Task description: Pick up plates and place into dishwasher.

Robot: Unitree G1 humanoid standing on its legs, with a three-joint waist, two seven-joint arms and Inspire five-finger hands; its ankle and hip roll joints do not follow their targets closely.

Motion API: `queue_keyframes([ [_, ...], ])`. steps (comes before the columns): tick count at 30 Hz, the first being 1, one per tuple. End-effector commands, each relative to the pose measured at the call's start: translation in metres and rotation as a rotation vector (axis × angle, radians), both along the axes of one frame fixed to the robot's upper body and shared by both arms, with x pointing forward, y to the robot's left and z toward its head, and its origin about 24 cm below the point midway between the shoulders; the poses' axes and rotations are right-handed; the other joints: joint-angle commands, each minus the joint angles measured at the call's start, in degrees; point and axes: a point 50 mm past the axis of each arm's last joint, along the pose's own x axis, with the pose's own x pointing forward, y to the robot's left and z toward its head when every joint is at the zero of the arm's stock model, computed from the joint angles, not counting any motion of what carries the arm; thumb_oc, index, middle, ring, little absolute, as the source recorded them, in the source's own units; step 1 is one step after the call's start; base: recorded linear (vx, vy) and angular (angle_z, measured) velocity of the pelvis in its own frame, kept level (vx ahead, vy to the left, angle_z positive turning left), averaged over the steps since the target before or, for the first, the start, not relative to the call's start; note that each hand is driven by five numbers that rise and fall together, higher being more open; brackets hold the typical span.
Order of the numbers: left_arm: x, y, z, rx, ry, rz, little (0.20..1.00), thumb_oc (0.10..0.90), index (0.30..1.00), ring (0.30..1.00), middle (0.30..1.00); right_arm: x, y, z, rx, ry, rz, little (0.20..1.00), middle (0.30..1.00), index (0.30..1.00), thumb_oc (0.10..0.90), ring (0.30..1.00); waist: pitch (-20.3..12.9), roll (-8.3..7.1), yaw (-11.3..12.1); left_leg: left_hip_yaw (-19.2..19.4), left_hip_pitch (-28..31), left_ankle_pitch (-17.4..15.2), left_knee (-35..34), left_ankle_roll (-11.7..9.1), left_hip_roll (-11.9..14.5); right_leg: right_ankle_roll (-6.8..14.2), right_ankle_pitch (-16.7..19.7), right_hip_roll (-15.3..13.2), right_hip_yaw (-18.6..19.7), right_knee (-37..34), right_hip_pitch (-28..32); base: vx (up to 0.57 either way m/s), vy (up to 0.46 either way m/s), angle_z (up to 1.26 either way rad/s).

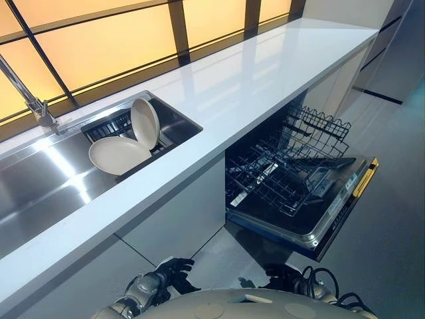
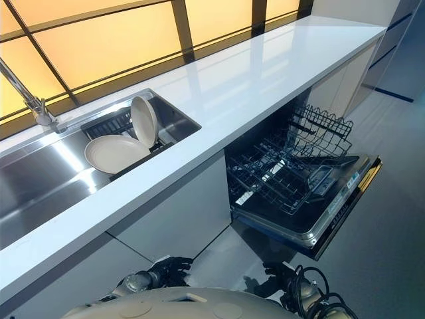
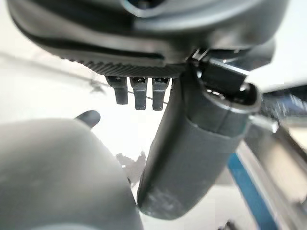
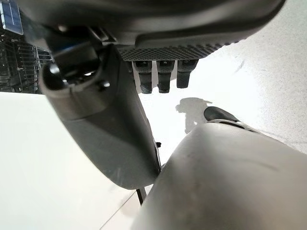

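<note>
Plates, two of them, round, smooth and cream-coloured, sit in the stainless steel sink [image 1: 40, 183]: the flat plate [image 1: 119, 155] lies on a dark ribbed drying rack [image 1: 109, 124] set in the basin, and the upright plate [image 1: 145, 123] leans on its edge just behind it, touching it. Both hands hang low at the near edge of the head views, well apart from the plates. The left hand [image 1: 174, 272] is dark and matte, its fingers relaxed and loosely straight, holding nothing; its wrist view shows short ribbed fingers [image 3: 140, 91] beside a thick smooth thumb. The right hand [image 2: 275, 279] is likewise empty, fingers loosely extended. Above them runs a long glossy white countertop [image 1: 265, 73] with a straight square edge. A chrome tap [image 1: 26, 100] rises at the sink's far left corner. Under the counter to the right, the dishwasher [image 1: 312, 219] stands with its door folded down, and the black wire dishwasher rack [image 1: 285, 173] is pulled out over the door. A yellow strip runs along the door's outer edge; any print there is too small to read.
</note>
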Motion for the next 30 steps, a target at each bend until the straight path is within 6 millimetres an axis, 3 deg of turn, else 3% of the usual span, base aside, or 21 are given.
queue_keyframes([
  [1, 0.063, -0.018, 0.029, 0.049, -0.232, -0.307, 0.9, 0.8, 0.9, 0.9, 0.9, 0.021, 0.007, 0.003, 0.005, -0.013, 0.1, 0.9, 0.9, 0.9, 0.8, 0.9, 1.02, -2.33, 0.0, 5.85, 3.89, -5.81, 0.33, 4.37, -4.97, 1.77, 3.95, 1.23, 4.27, 0.77, -4.07, 0.0, 0.0, 0.0],
  [4, 0.098, -0.043, 0.061, 0.017, -0.36, -0.472, 0.9, 0.8, 0.9, 0.9, 0.9, 0.027, 0.006, 0.005, -0.001, -0.023, 0.114, 0.9, 0.9, 0.9, 0.8, 0.9, 1.47, -1.89, -0.56, 5.79, 3.74, -5.8, 0.33, 4.45, -4.93, 1.94, 4.02, 1.29, 4.72, 0.95, -4.5, -0.05, 0.018, -0.02],
  [5, 0.12, -0.058, 0.09, -0.055, -0.445, -0.519, 0.9, 0.8, 0.9, 0.9, 0.9, 0.028, 0.006, 0.006, -0.005, -0.029, 0.113, 0.9, 0.9, 0.9, 0.8, 0.9, 1.66, -1.74, -0.62, 5.56, 3.59, -5.8, 0.33, 4.58, -5.04, 2.05, 4.12, 1.27, 4.79, 0.87, -4.6, -0.05, 0.012, -0.02],
  [8, 0.147, -0.082, 0.159, -0.296, -0.581, -0.558, 0.9, 0.8, 0.9, 0.9, 0.9, 0.027, 0.004, 0.006, -0.008, -0.036, 0.093, 0.9, 0.9, 0.9, 0.8, 0.9, 1.85, -1.53, -0.34, 5.0, 3.29, -5.76, 0.33, 4.75, -5.23, 2.24, 4.38, 1.17, 4.74, 0.67, -4.72, -0.04, 0.004, 0.04],
  [10, 0.15, -0.09, 0.187, -0.441, -0.637, -0.551, 0.9, 0.8, 0.9, 0.9, 0.9, 0.026, 0.004, 0.006, -0.007, -0.039, 0.08, 0.9, 0.9, 0.9, 0.8, 0.9, 1.91, -1.55, -0.1, 4.73, 3.17, -5.74, 0.33, 4.81, -5.3, 2.32, 4.51, 1.12, 4.63, 0.53, -4.71, -0.02, -0.009, 0.06],
  [11, 0.151, -0.098, 0.218, -0.585, -0.682, -0.542, 0.9, 0.8, 0.9, 0.9, 0.9, 0.024, 0.003, 0.006, -0.005, -0.04, 0.063, 0.9, 0.9, 0.9, 0.8, 0.9, 1.91, -1.6, 0.31, 4.44, 3.06, -5.75, 0.33, 4.85, -5.35, 2.37, 4.66, 1.01, 4.38, 0.32, -4.59, -0.01, -0.021, 0.09],
  [14, 0.144, -0.102, 0.264, -0.892, -0.745, -0.532, 0.9, 0.8, 0.9, 0.9, 0.9, 0.017, 0.005, 0.004, 0.0, -0.037, 0.04, 0.9, 0.9, 0.9, 0.8, 0.9, 1.81, -1.83, 0.86, 4.01, 3.12, -5.89, 0.33, 4.83, -5.3, 2.39, 4.75, 0.86, 3.96, 0.17, -4.25, 0.0, -0.029, 0.08],
  [18, 0.13, -0.102, 0.316, -1.401, -0.727, -0.467, 0.9, 0.8, 0.9, 0.9, 0.9, 0.01, 0.009, 0.001, 0.006, -0.03, 0.023, 0.9, 0.9, 0.9, 0.8, 0.9, 1.43, -2.19, 1.52, 3.51, 3.13, -6.16, 0.33, 4.66, -5.16, 2.05, 4.64, 0.73, 3.75, 0.17, -3.99, 0.01, -0.017, 0.05],
  [22, 0.124, -0.086, 0.348, -1.696, -0.812, -0.361, 0.9, 0.8, 0.9, 0.9, 0.9, 0.006, 0.017, -0.001, 0.011, -0.028, 0.022, 0.9, 0.9, 0.9, 0.8, 0.9, 1.29, -2.5, 1.88, 3.12, 3.1, -6.29, 0.33, 4.61, -5.1, 1.58, 4.51, 0.61, 3.7, 0.17, -3.84, 0.0, 0.0, 0.0],
  [25, 0.125, -0.06, 0.365, -1.648, -1.07, -0.258, 0.9, 0.8, 0.9, 0.9, 0.9, 0.0, 0.019, -0.003, 0.011, -0.023, 0.021, 0.9, 0.9, 0.9, 0.8, 0.9, 1.15, -2.71, 2.38, 2.63, 3.05, -6.3, 0.33, 4.66, -5.26, 1.34, 4.17, 0.54, 3.44, 0.17, -3.64, 0.0, 0.0, 0.0],
  [28, 0.125, -0.023, 0.38, -1.326, -1.437, -0.131, 0.9, 0.8, 0.9, 0.9, 0.9, -0.009, 0.018, -0.004, 0.009, -0.017, 0.009, 0.9, 0.9, 0.9, 0.8, 0.9, 0.9, -2.8, 3.22, 1.85, 3.01, -6.27, 0.33, 4.6, -5.43, 1.29, 3.72, 0.41, 2.92, 0.17, -3.36, 0.0, 0.0, 0.0],
  [29, 0.125, -0.002, 0.387, -1.061, -1.64, -0.056, 0.9, 0.8, 0.9, 0.9, 0.9, -0.013, 0.016, -0.005, 0.007, -0.014, -0.002, 0.9, 0.9, 0.9, 0.8, 0.9, 0.68, -2.84, 3.79, 1.35, 2.93, -6.21, 0.33, 4.53, -5.56, 1.26, 3.4, 0.34, 2.51, 0.17, -3.17, 0.02, 0.026, 0.03],
  [30, 0.126, 0.012, 0.39, -0.889, -1.732, -0.013, 0.9, 0.8, 0.9, 0.9, 0.9, -0.016, 0.014, -0.005, 0.006, -0.011, -0.005, 0.9, 0.9, 0.9, 0.8, 0.9, 0.47, -2.84, 4.14, 1.02, 2.91, -6.25, 0.33, 4.53, -5.67, 1.28, 3.19, 0.3, 2.25, 0.17, -3.06, 0.03, 0.027, 0.06],
])
